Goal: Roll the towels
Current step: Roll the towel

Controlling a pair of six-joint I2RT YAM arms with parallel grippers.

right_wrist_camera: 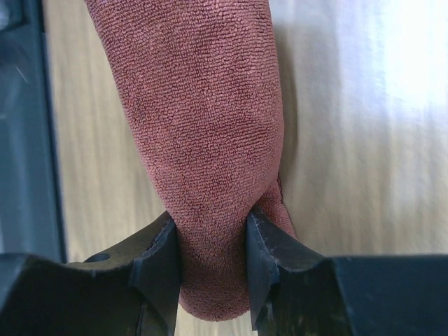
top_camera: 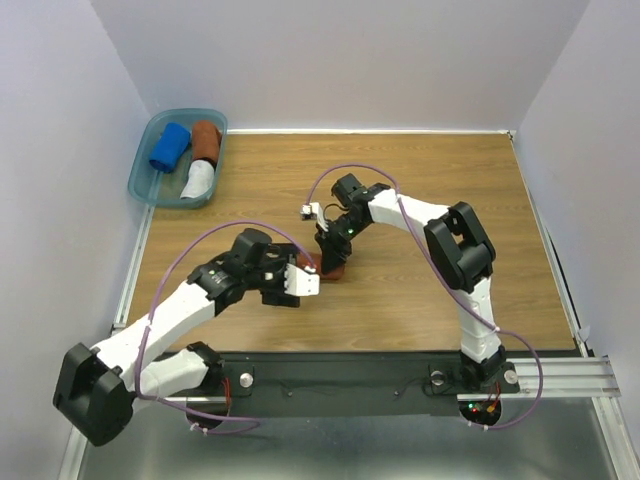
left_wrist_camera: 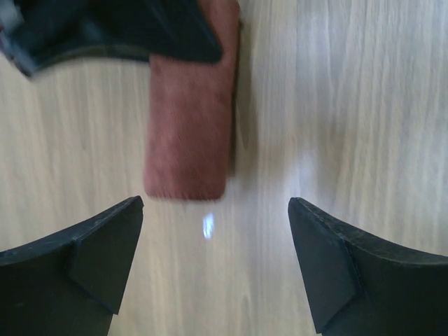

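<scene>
Pinching the rolled rust-brown towel (right_wrist_camera: 210, 140) at one end, your right gripper (right_wrist_camera: 212, 245) holds it low over the counter (top_camera: 420, 190) near the middle. Your left gripper (left_wrist_camera: 213, 259) sits just beside the roll's other end, jaws spread wide and empty.

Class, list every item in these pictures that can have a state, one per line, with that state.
Rust-brown towel: rolled, lying on the table, pinched at one end.
Right claw: shut on the rust-brown towel.
Left claw: open, holding nothing.
Blue tub: holds three rolled towels, blue, brown and light grey.
</scene>
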